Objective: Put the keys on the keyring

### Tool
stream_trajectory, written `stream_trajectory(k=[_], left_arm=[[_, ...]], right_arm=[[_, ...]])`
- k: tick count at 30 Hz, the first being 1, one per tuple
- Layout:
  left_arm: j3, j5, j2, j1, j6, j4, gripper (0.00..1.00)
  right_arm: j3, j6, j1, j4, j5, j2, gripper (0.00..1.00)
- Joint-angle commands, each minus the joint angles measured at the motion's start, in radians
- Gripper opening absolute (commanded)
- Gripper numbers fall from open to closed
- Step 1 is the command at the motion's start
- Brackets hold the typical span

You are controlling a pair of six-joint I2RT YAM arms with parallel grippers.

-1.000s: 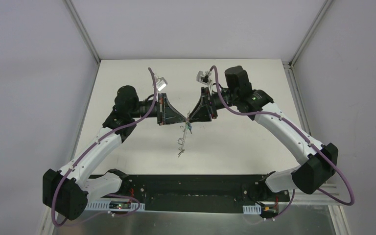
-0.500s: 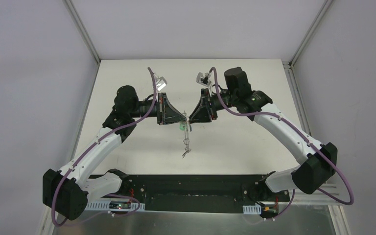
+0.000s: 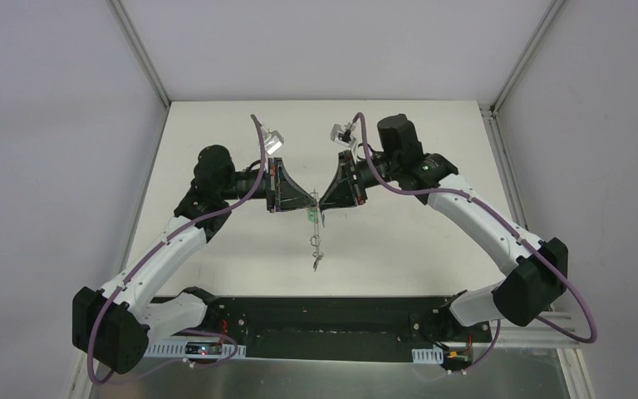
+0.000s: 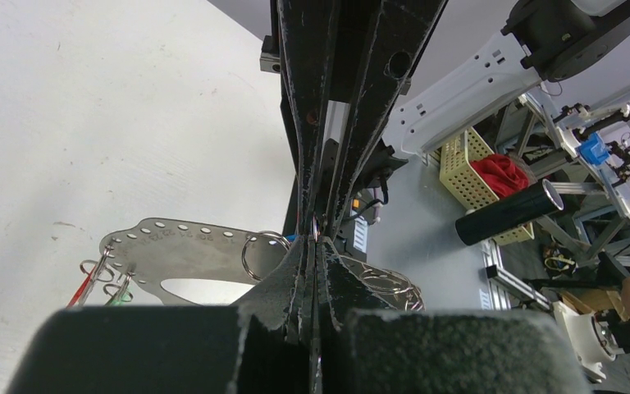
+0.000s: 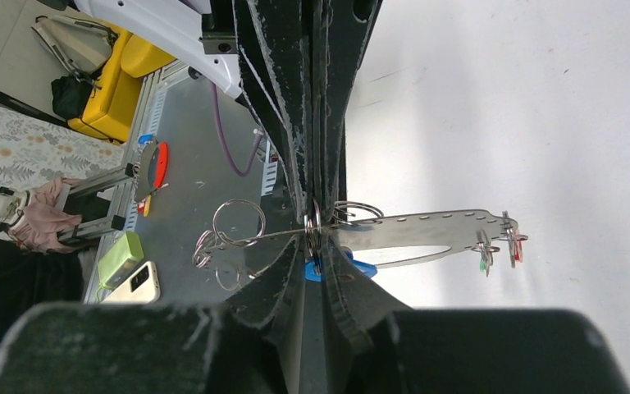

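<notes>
step: thread blue key [image 5: 359,269] onto keyring [image 5: 426,231] | left gripper [image 3: 311,202] pinches keyring | right gripper [image 3: 324,202] pinches blue key | next: push key hole over ring end, gently

Silver keyring [image 5: 426,228], blue tag [image 5: 363,269], white table [image 5: 541,123]

Robotics lab, white-walled test booth [image 3: 50,125], aluminium framing [image 3: 141,54], yellow parts bin [image 4: 459,164]
</notes>
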Motion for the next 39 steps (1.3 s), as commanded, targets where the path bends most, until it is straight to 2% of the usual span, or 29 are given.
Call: stream_trajectory(k=[1, 10, 14, 17, 19, 21, 24, 30, 33, 39], left_arm=[[0.007, 0.015, -0.012, -0.005, -0.013, 0.064, 0.00], [0.005, 0.014, -0.016, -0.003, 0.014, 0.040, 0.00], [0.005, 0.011, -0.016, -0.003, 0.031, 0.023, 0.00], [0.006, 0.010, -0.020, -0.002, 0.050, 0.006, 0.00], [0.013, 0.007, -0.025, -0.003, 0.095, -0.037, 0.00], [0.035, 0.003, -0.036, -0.002, 0.191, -0.170, 0.00], [0.096, -0.010, -0.047, -0.003, 0.395, -0.397, 0.11], [0.254, -0.038, -0.032, -0.009, 0.701, -0.711, 0.36], [0.280, -0.036, -0.028, -0.022, 0.795, -0.774, 0.41], [0.259, -0.036, -0.019, -0.072, 0.912, -0.787, 0.44]], right_arm=[[0.001, 0.007, 0.014, 0.043, -0.039, 0.005, 0.14], [0.007, 0.008, 0.019, 0.041, -0.036, 0.006, 0.07], [0.005, 0.004, 0.019, 0.038, -0.028, 0.001, 0.00], [0.009, -0.016, 0.019, 0.018, -0.011, -0.006, 0.00], [0.027, -0.058, 0.020, -0.030, 0.020, -0.008, 0.00], [0.051, -0.113, 0.027, -0.094, 0.062, -0.010, 0.00], [0.079, -0.196, 0.057, -0.172, 0.140, -0.015, 0.00], [0.098, -0.277, 0.132, -0.254, 0.238, 0.014, 0.00], [0.102, -0.275, 0.144, -0.254, 0.243, 0.020, 0.00], [0.106, -0.263, 0.157, -0.251, 0.223, 0.024, 0.00]])
